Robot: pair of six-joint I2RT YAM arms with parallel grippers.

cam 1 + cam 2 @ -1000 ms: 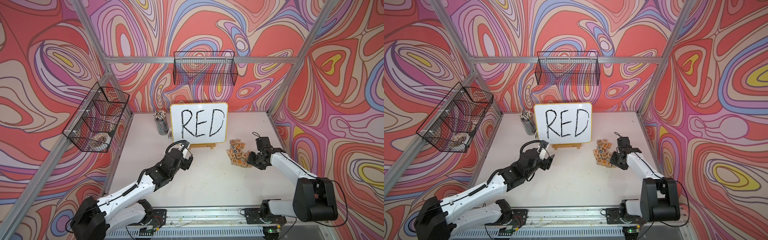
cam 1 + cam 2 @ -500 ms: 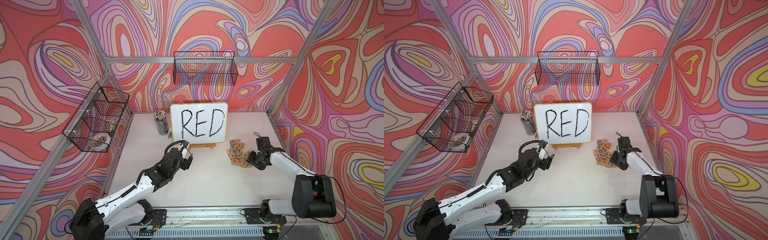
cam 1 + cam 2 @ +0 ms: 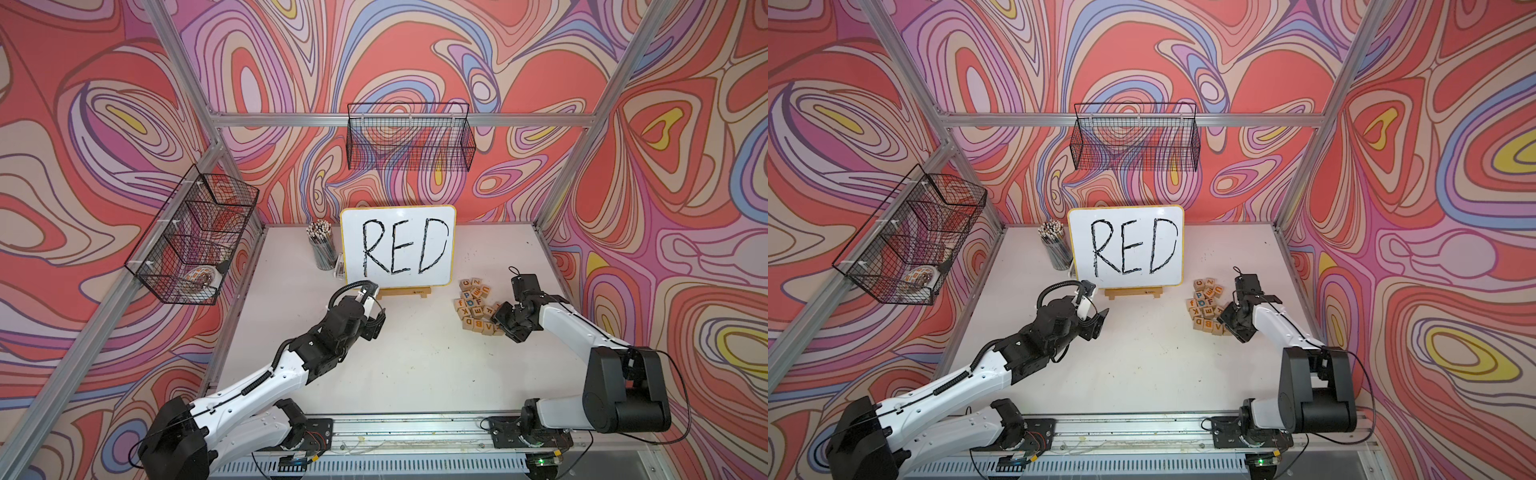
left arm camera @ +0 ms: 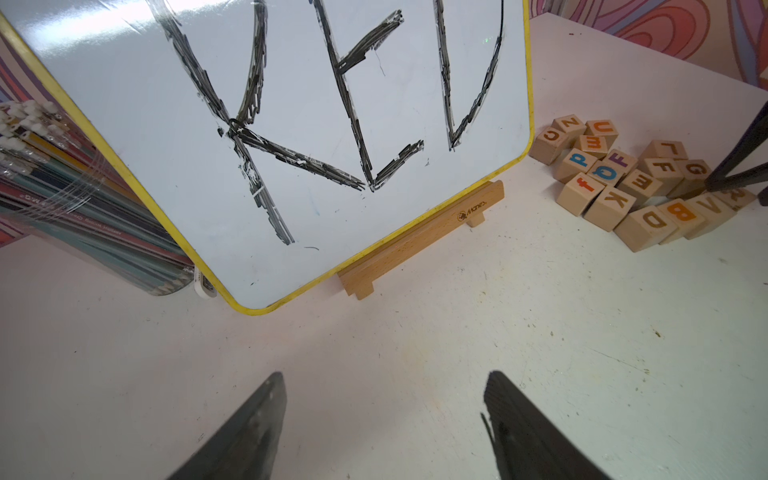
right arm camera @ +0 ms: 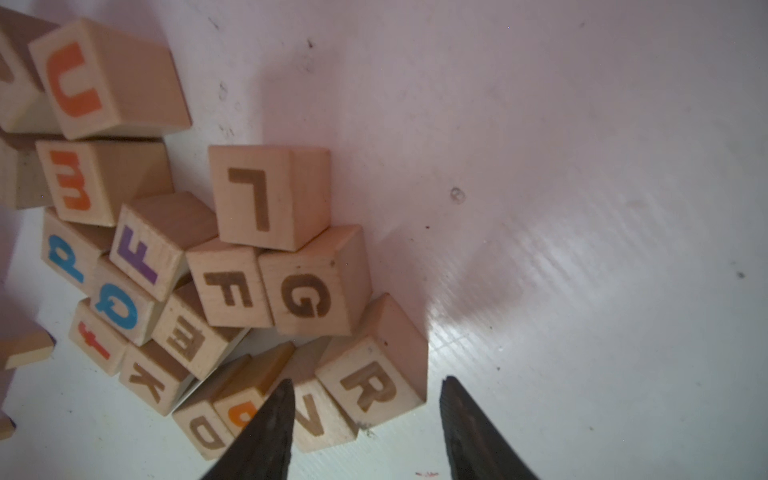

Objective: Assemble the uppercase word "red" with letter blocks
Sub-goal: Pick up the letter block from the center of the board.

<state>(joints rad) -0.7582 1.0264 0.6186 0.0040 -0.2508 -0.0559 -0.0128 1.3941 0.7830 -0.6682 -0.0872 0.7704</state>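
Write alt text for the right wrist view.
The right gripper, jaws open, frames a wooden R block at the edge of a pile of letter blocks on a white table. The E block and D block lie further in the pile.

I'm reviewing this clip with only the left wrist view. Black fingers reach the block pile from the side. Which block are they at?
Observer: The R block. In the right wrist view it lies between the fingers of the right tool.
Operator: Is it gripped?
Observer: No. The jaws stand open; neither finger touches it, and one overlaps the V block.
Operator: Where is the left arm, seen from above?
Observer: In both top views the left tool is in front of the whiteboard, apart from the pile.
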